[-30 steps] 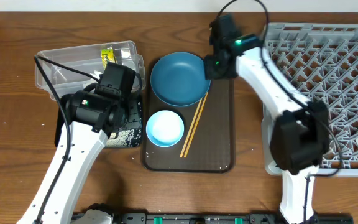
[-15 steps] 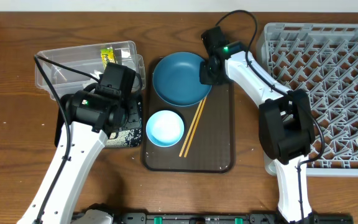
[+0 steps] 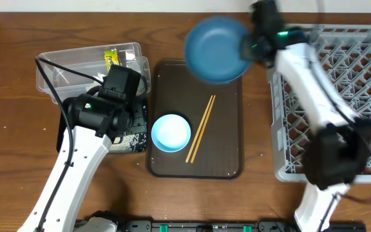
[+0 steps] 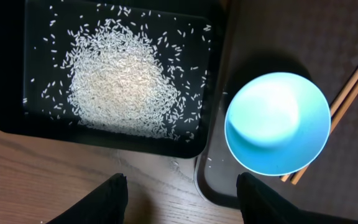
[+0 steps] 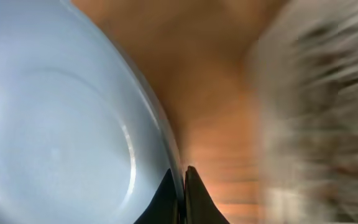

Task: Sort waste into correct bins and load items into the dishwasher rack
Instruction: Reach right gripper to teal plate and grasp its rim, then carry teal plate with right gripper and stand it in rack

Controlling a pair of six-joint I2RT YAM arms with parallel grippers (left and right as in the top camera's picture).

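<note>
Here, rice [image 4: 120,84] in black tray [image 4: 5,62], wrapper [image 3: 111,58] seemingly in clear tub [image 3: 69,64]; right gripper [image 5: 183,186] tight on dark-blue bowl [image 3: 216,48], left gripper [image 4: 182,199] agape.

And it's up! The right gripper [image 5: 182,183] has snapped shut on the rim of the large dark-blue bowl [image 3: 216,49] and hoisted it off the dark brown serving tray [image 3: 172,84]. A moment ago the bowl sat at the tray's far end. Now it hangs, blurred with speed, over the tray's far right corner, close to the dishwasher rack [image 3: 353,71]. The right arm [image 3: 308,77] has swung across with it, and that end of the tray lies bare.
</note>
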